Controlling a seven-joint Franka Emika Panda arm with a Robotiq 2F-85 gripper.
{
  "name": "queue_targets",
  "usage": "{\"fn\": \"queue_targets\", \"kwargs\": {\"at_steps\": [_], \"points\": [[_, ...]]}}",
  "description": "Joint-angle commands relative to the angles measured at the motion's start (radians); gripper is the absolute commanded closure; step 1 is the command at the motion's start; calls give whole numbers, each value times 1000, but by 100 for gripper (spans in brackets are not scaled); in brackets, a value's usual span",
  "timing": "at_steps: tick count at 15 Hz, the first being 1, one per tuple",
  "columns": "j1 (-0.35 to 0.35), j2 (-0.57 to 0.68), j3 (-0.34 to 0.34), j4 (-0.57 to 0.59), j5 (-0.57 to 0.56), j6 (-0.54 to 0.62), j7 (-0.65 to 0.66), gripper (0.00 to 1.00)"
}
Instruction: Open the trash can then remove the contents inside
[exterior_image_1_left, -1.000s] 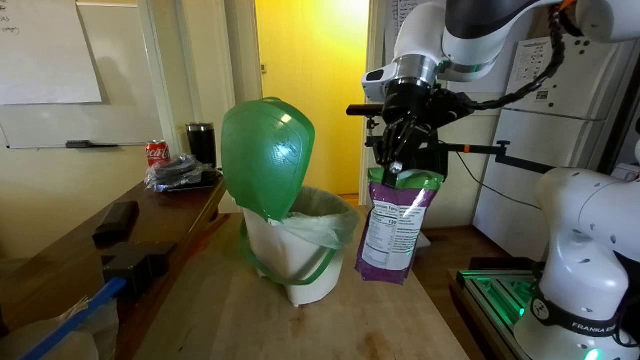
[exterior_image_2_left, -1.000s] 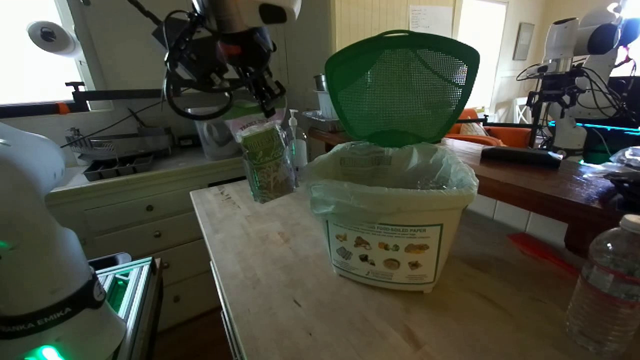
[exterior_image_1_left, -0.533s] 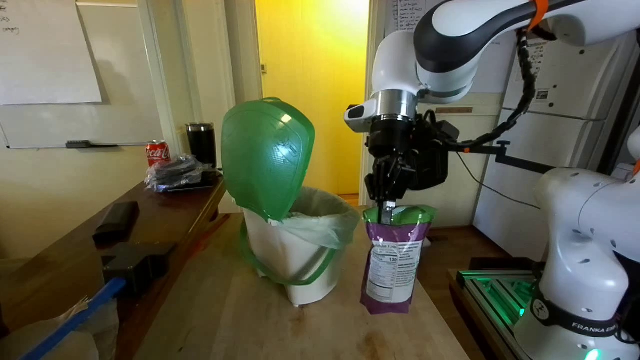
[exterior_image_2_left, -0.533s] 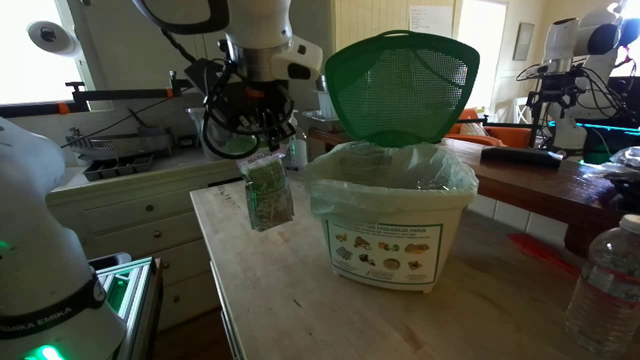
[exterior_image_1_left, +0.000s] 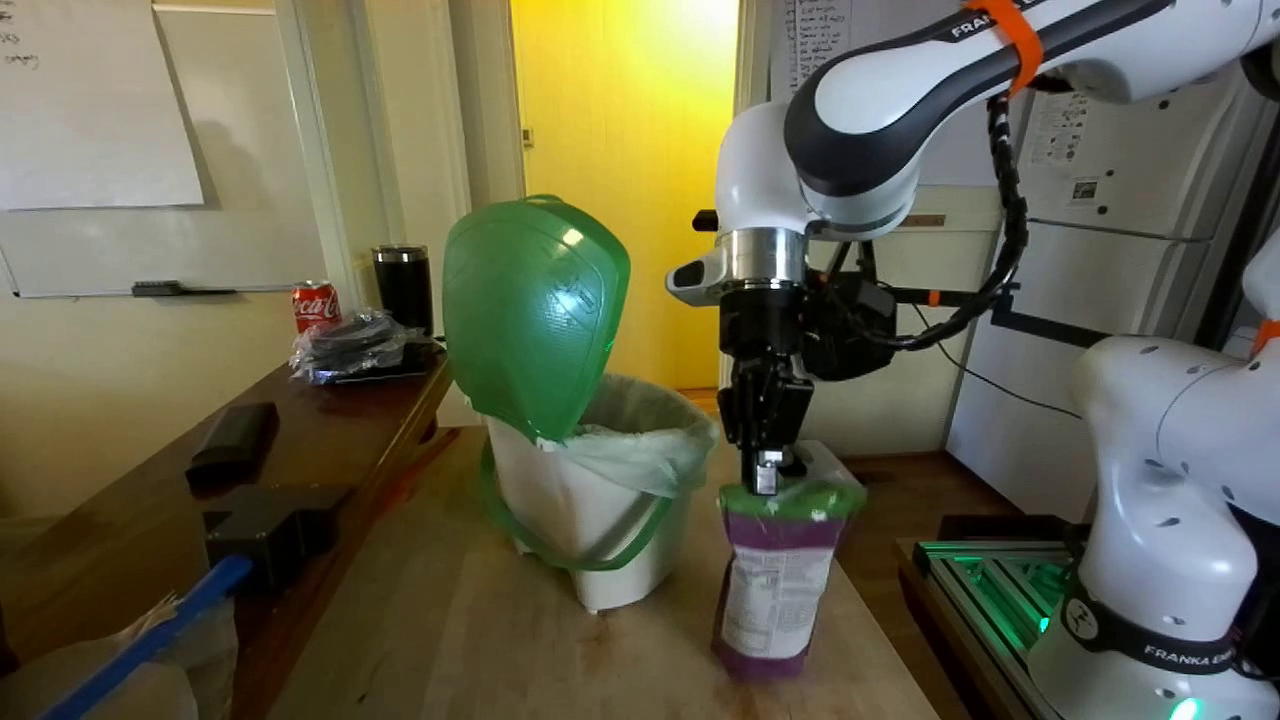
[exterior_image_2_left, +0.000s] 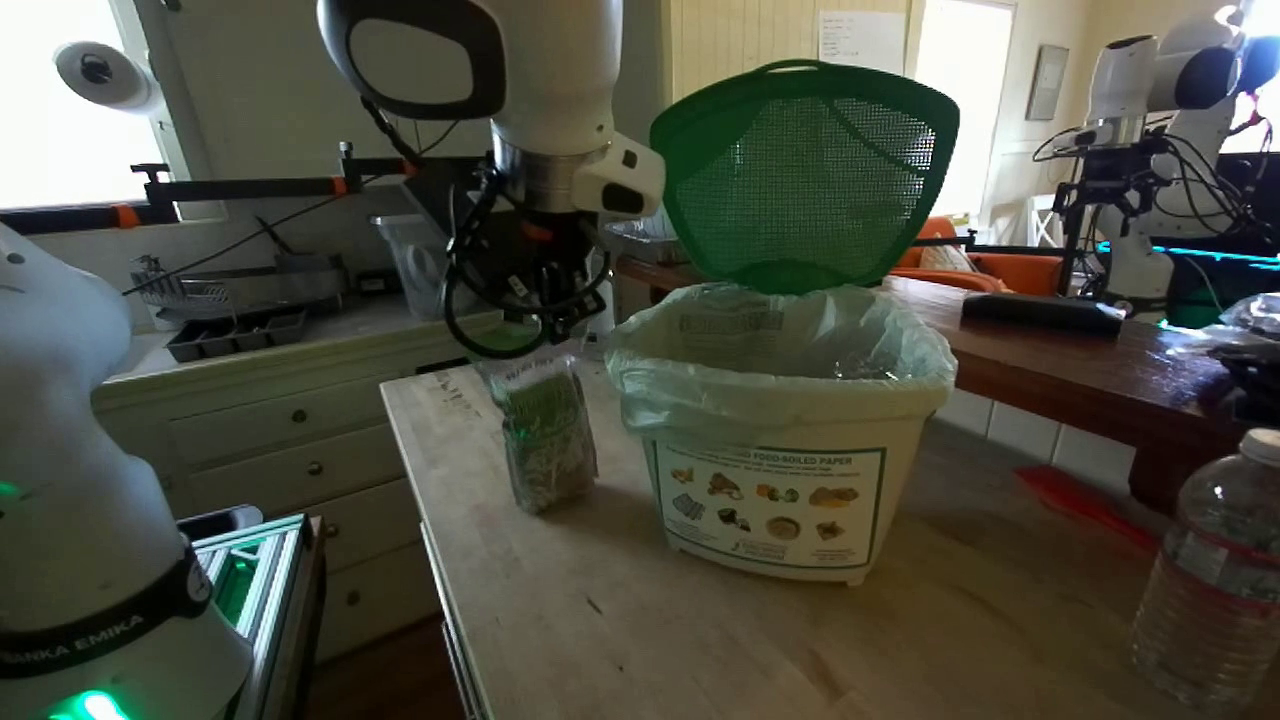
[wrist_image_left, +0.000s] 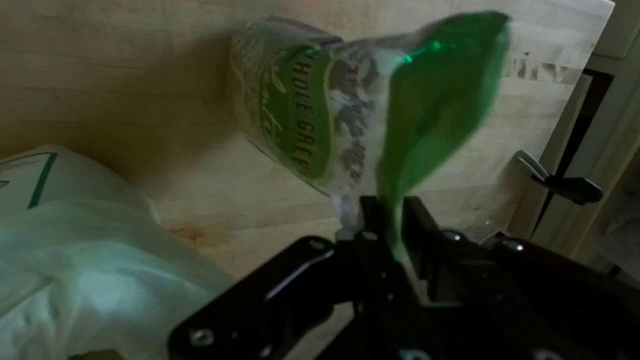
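Note:
The trash can (exterior_image_1_left: 600, 525) stands upright on the wooden worktop, its green lid (exterior_image_1_left: 535, 310) raised. Both also show in an exterior view: can (exterior_image_2_left: 780, 510), lid (exterior_image_2_left: 800, 180). A pale green liner (exterior_image_2_left: 700, 395) folds over its rim; crinkled clear plastic shows inside. A purple and green food bag (exterior_image_1_left: 775, 600) stands on the worktop beside the can, as seen also in an exterior view (exterior_image_2_left: 550, 445). My gripper (exterior_image_1_left: 780, 475) is just above the bag. In the wrist view my fingers (wrist_image_left: 391, 207) are apart, with the bag's green top edge (wrist_image_left: 445, 95) loosely between them.
The worktop (exterior_image_1_left: 480, 650) has its edge close beside the bag. A water bottle (exterior_image_2_left: 1215, 580) stands at the near right corner. A dark wood table (exterior_image_1_left: 330, 420) runs behind the can. A black-handled item (wrist_image_left: 565, 185) lies at the worktop edge.
My gripper has moved down with the bag, from beside the lid's height to the worktop. The bag now rests on the worktop and the fingers have parted. The can and lid have not moved.

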Motion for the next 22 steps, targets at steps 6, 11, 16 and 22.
{"fn": "queue_targets", "kwargs": {"at_steps": [6,11,16,22], "points": [[-32,9,38,27,-9,27,-5,12],[-58,-40,52,17,-52,57,6,0],[-73,-116,43,15,-78,59,5,0],[-87,-150,29,39,-132,105,-10,0]]}}
